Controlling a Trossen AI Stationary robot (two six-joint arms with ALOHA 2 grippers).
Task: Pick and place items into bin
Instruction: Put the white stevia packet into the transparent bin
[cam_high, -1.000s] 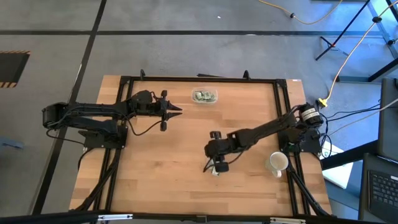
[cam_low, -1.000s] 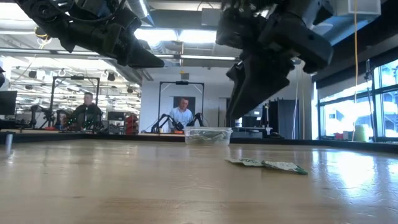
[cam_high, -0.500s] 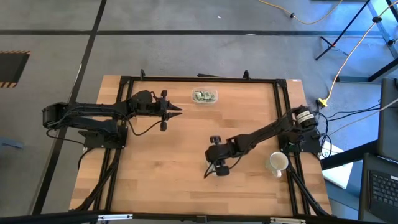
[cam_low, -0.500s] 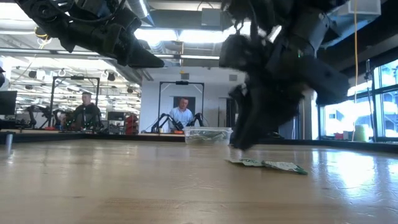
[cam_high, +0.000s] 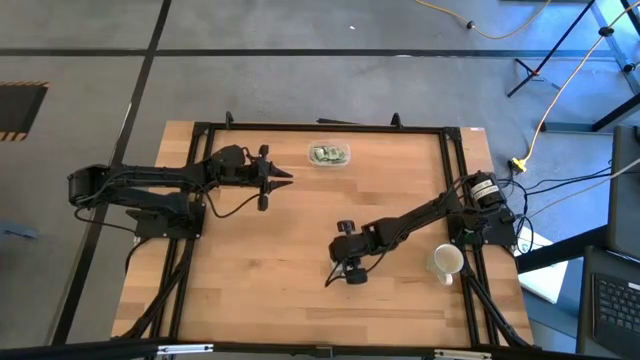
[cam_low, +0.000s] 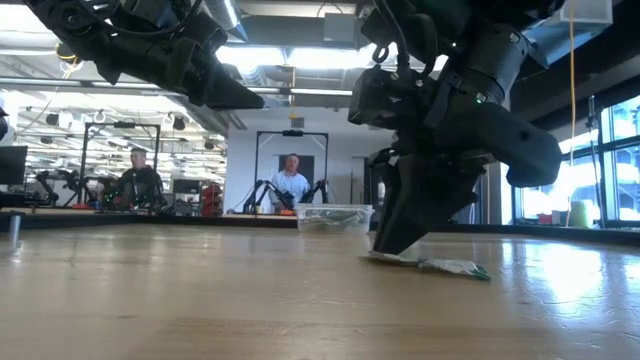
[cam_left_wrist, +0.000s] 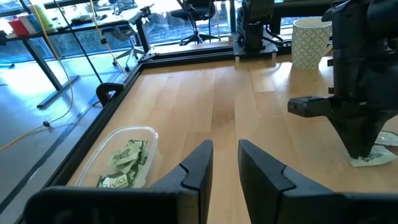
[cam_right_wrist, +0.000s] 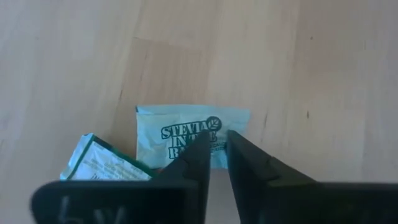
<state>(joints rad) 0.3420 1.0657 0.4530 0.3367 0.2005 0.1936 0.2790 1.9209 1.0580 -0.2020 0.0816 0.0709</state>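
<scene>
The right gripper (cam_low: 392, 245) has dropped from above the table onto the wooden tabletop (cam_high: 280, 260) in the last second, and its fingers have narrowed to a slim gap with their tips pressing on a pale green stevia packet (cam_right_wrist: 189, 138); whether the packet is actually pinched I cannot tell. That suggests the pick is under way, with lift and carry still to come. The packet lies flat near the table's middle, well apart from the clear bin (cam_high: 329, 154) at the far edge, which already holds several packets. Its long axis runs along the fingers' closing line, the printed face up. A second packet (cam_right_wrist: 106, 163) overlaps one corner. The left gripper (cam_high: 283, 177) waits, hovering near the bin, slightly parted and empty.
</scene>
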